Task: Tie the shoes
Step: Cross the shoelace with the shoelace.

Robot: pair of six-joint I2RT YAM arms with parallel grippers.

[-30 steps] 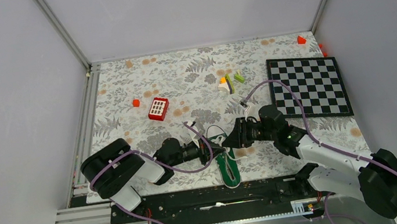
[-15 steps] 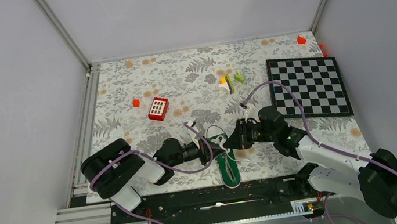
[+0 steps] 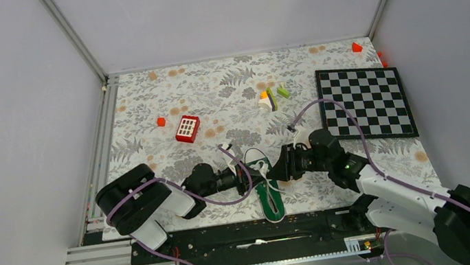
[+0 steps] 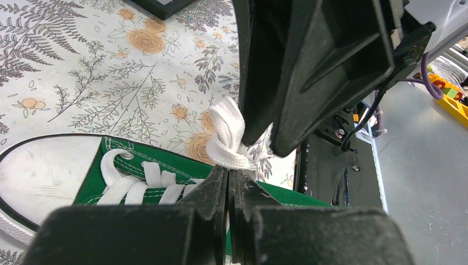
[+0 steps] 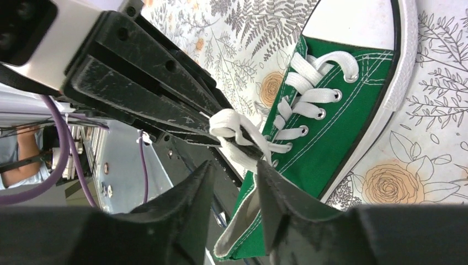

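Note:
The shoe, a green canvas sneaker (image 3: 270, 198) with a white toe cap, lies near the table's front edge between my two arms. My left gripper (image 4: 229, 174) is shut on a bunched loop of its white lace (image 4: 226, 132), held just above the shoe (image 4: 143, 160). In the top view the left gripper (image 3: 252, 177) points right. My right gripper (image 3: 278, 168) faces it from the right, close by. In the right wrist view my right gripper (image 5: 234, 178) stands open just short of the lace (image 5: 234, 124), with nothing pinched. The green shoe (image 5: 331, 127) lies behind it.
A red-and-white keypad block (image 3: 187, 129) sits left of centre, with a small red cube (image 3: 160, 121) beside it. Small coloured blocks (image 3: 272, 97) lie farther back. A chessboard (image 3: 365, 102) covers the right side. A black rail (image 3: 253, 234) runs along the front edge.
My right gripper has barely moved, still close to the left gripper and the lace. The left gripper and the shoe have stayed put.

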